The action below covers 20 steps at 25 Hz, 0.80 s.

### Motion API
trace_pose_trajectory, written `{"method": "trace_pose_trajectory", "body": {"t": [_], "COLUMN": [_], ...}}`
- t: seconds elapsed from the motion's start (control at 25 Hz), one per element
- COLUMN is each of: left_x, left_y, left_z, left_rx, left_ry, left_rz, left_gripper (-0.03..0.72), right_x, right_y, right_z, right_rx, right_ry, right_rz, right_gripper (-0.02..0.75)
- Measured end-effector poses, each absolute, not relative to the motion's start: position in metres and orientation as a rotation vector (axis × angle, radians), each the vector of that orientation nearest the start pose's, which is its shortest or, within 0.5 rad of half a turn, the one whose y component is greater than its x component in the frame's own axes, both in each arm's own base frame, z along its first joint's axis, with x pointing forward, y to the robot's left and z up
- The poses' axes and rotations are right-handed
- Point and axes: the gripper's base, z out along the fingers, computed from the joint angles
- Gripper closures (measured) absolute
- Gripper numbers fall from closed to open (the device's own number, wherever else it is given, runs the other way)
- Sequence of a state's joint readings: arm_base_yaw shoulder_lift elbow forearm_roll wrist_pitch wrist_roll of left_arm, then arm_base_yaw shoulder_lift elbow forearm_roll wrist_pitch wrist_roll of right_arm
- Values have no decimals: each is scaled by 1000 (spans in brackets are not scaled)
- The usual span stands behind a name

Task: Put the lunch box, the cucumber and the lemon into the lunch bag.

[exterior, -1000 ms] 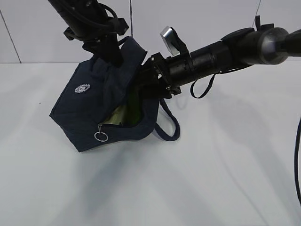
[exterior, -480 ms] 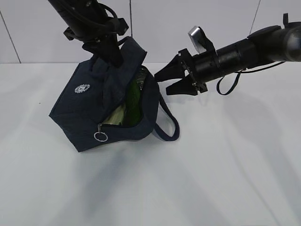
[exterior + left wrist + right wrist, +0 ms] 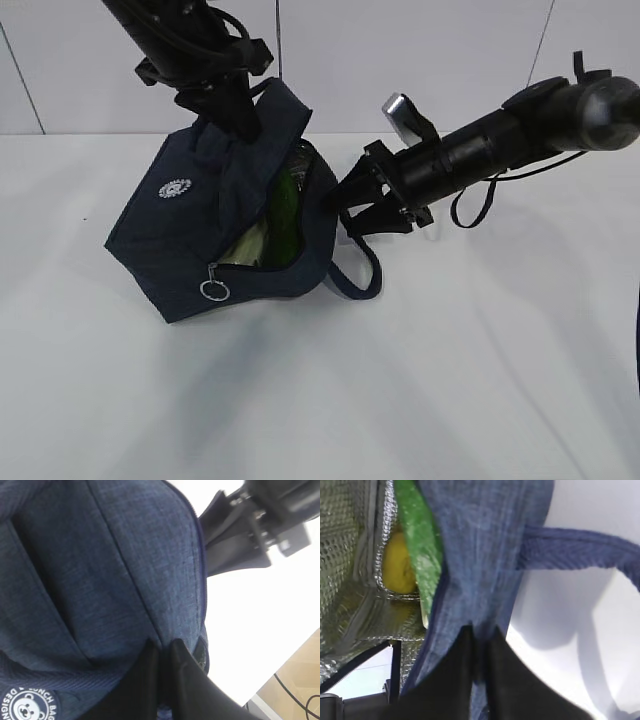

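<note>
The navy lunch bag [image 3: 190,235] hangs tilted, its mouth open to the right. My left gripper [image 3: 243,128] is shut on its upper fabric, as the left wrist view [image 3: 162,645] shows. My right gripper [image 3: 346,210] is at the bag's right rim; in the right wrist view [image 3: 481,630] its jaws are closing on the blue fabric [image 3: 480,545]. Inside the silver lining lie the dark green cucumber [image 3: 285,205] and the yellow lemon [image 3: 400,565]; the cucumber also shows in the right wrist view [image 3: 417,535]. A pale green patch low in the mouth looks like the lunch box [image 3: 250,243].
A loose loop handle [image 3: 360,275] hangs below the right gripper. The zipper's ring pull [image 3: 214,290] dangles at the bag's low front corner. The bag's bottom corner rests on the white table [image 3: 450,380]. A white wall stands behind.
A second ago my right gripper was in the bag's mouth. It pulled out to the right with open jaws, then came back and is now closing on the bag's right rim. The left gripper has not moved.
</note>
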<state>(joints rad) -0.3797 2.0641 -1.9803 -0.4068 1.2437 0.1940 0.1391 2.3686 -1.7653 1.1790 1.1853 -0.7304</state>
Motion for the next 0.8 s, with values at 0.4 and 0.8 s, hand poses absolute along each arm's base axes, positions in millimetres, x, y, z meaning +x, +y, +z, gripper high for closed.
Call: {"method": "trace_pose_trajectory", "body": {"t": [0.4, 0.8], "left_x": [403, 401], "left_y": [-198, -203], "left_z": [297, 301], "left_rx": [699, 671], "left_ry": [2701, 2684], "left_rz": [-616, -725], "left_gripper": [683, 683], "right_x": [457, 463], "right_y": [156, 137], "right_z": [140, 199], "right_rx": [-370, -443], "right_ry": [2493, 2456], "right_rz": [1535, 1376], "right_gripper": [731, 737]}}
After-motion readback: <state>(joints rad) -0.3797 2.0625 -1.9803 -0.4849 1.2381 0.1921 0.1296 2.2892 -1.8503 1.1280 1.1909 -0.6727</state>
